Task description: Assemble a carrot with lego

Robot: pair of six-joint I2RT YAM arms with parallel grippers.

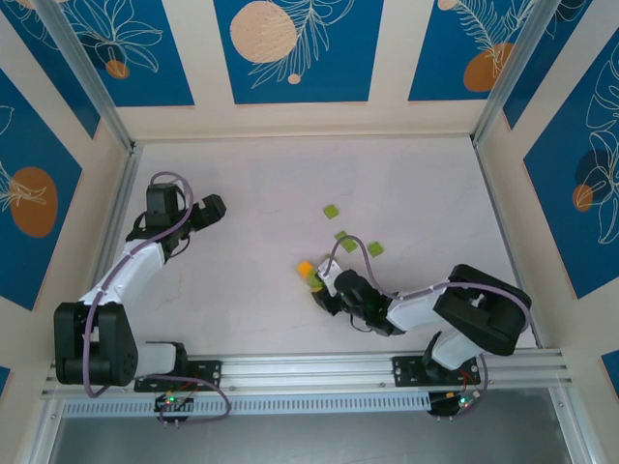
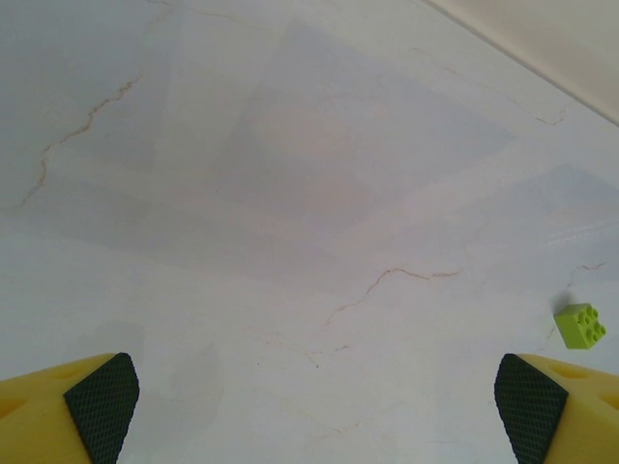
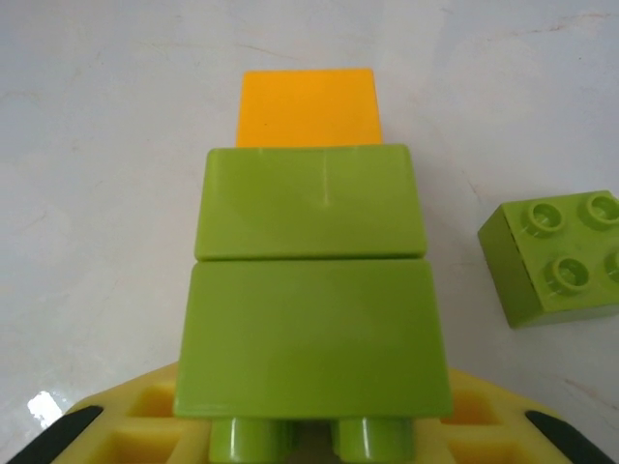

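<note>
Right claw point(image 3: 309, 443) on carrot point(image 3: 314, 290), tip point(image 3: 309, 106) outward

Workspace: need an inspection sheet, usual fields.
Surface: white marbled table, faint veins.
Job's things: carrot, two green bricks with an orange tip, held in the right gripper; loose green bricks beside and beyond it.
Clutter: nothing seen.
Grippers: left gripper open over bare table; right gripper closed on the carrot.
Cables: purple cables loop along both arms.
Surroundings: blue-and-cream wall panels; aluminium rail at near edge.

Left claw point(image 2: 316, 396) gaping; right arm point(image 1: 416, 307) bent.
</note>
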